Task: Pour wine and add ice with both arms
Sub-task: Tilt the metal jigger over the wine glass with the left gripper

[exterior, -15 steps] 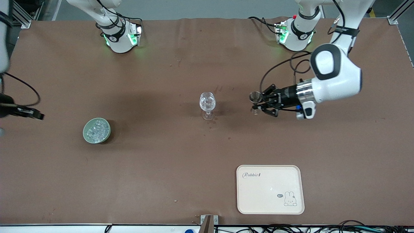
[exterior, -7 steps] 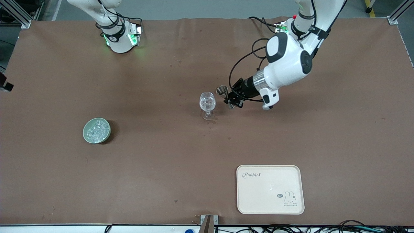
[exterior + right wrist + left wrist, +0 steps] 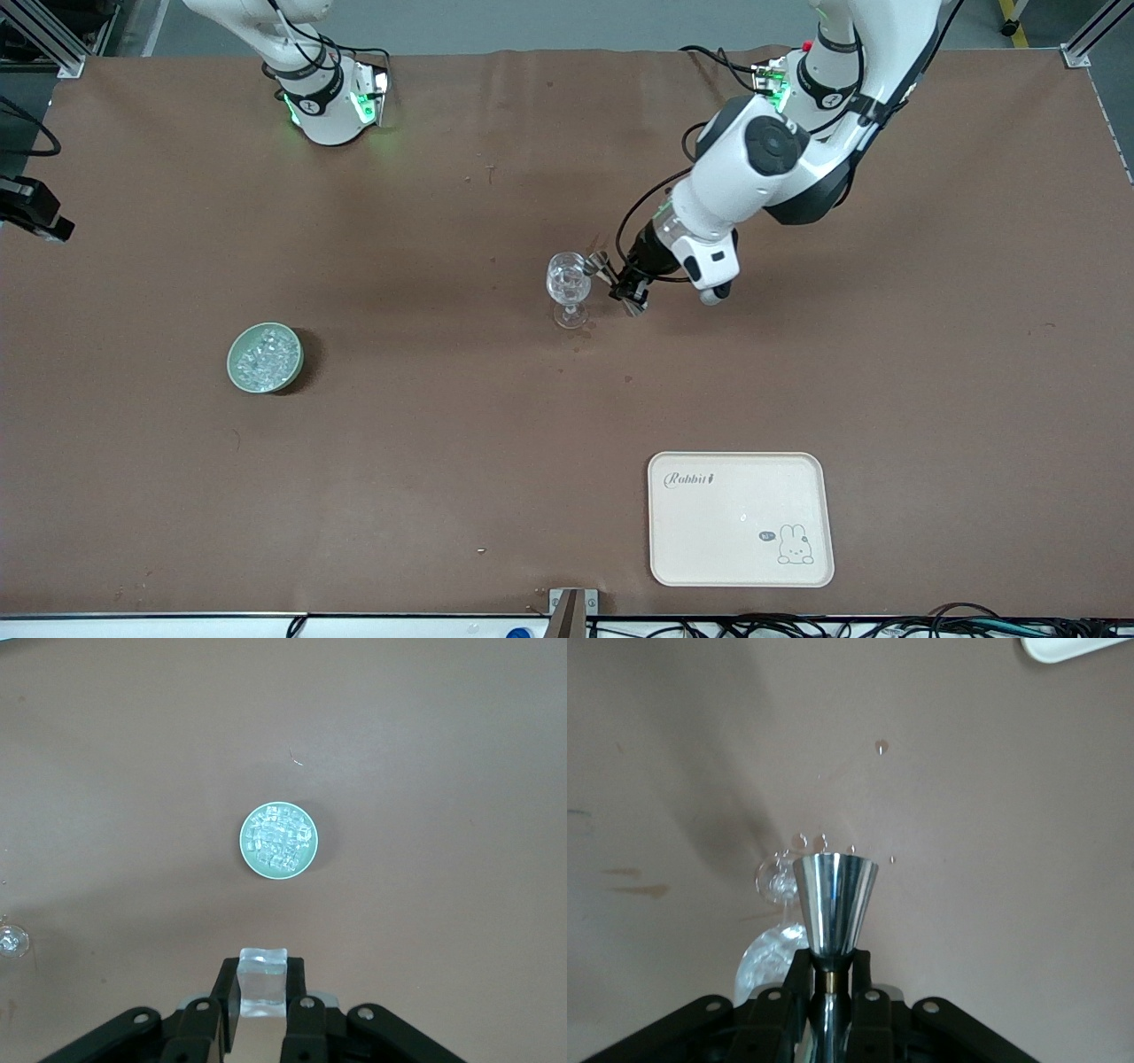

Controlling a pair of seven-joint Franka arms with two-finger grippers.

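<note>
The left gripper is clamped on the narrow waist of a steel jigger and holds it tipped on its side, mouth toward the stemmed wine glass. The glass stands just beside and below the gripper, toward the right arm's end of the table.

Risk 1: spillage. The jigger mouth appears to sit at the glass rim rather than squarely over the bowl. A small offset would probably send liquid onto the table; droplets already lie on the brown table covering near the glass foot.

Risk 2: tipping. The glass is tall, thin-stemmed and narrow-footed. A nudge from the jigger or the fingers at rim height could topple it.

The right gripper hangs high, almost straight above the pale green round bowl, with its fingers closed on one clear ice cube. The rest of the ice lies heaped in that bowl, well apart from the wine glass.

Risk 3: loss of the cube. It is smooth, glassy and probably slippery, so it could slide out in transit.

Materials: the jigger is polished, mirror-bright, a flared cone. The glass is transparent with a rounded bowl. The cream rectangular tray has rounded corners and a matte face, and sits well apart from both grippers.
</note>
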